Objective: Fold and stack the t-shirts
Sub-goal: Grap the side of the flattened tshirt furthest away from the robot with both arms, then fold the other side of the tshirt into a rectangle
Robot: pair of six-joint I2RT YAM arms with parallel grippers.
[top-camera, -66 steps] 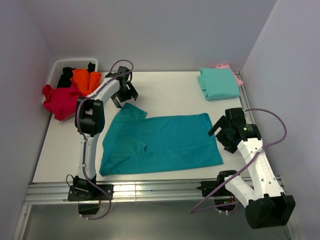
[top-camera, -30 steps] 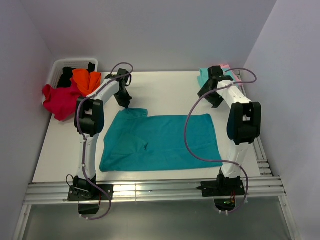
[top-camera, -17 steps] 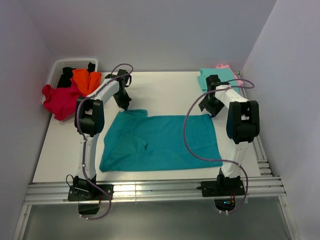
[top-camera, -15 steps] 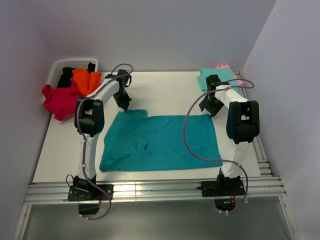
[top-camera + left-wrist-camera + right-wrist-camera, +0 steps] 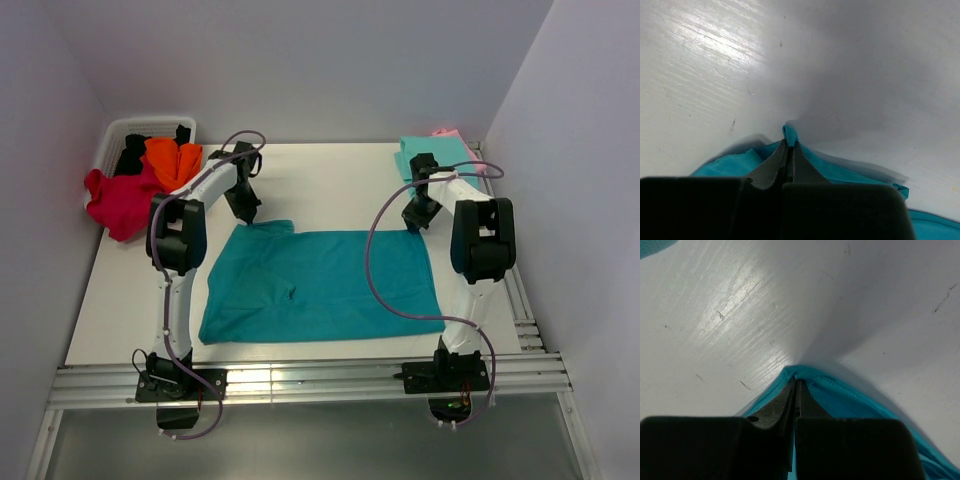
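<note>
A deep teal-blue t-shirt (image 5: 320,285) lies spread flat across the middle of the table. My left gripper (image 5: 250,215) is shut on its far left corner; in the left wrist view a small teal fold (image 5: 789,134) sticks out past the pinched fingertips (image 5: 776,162). My right gripper (image 5: 413,223) is shut on the far right corner, with teal cloth (image 5: 850,397) bunched round the jaws in the right wrist view. A folded mint-green t-shirt (image 5: 433,150) lies at the far right on a pink one (image 5: 447,133).
A white slotted basket (image 5: 120,135) at the far left corner holds orange (image 5: 172,158) and black (image 5: 130,155) shirts, and a crimson one (image 5: 118,200) hangs over its side. Grey walls close in on both sides. The table's near edge is a metal rail (image 5: 300,385).
My right arm came from beside the mint-green stack down onto the teal shirt's far right corner and its jaws closed on the cloth. The left gripper also closed on its corner.
</note>
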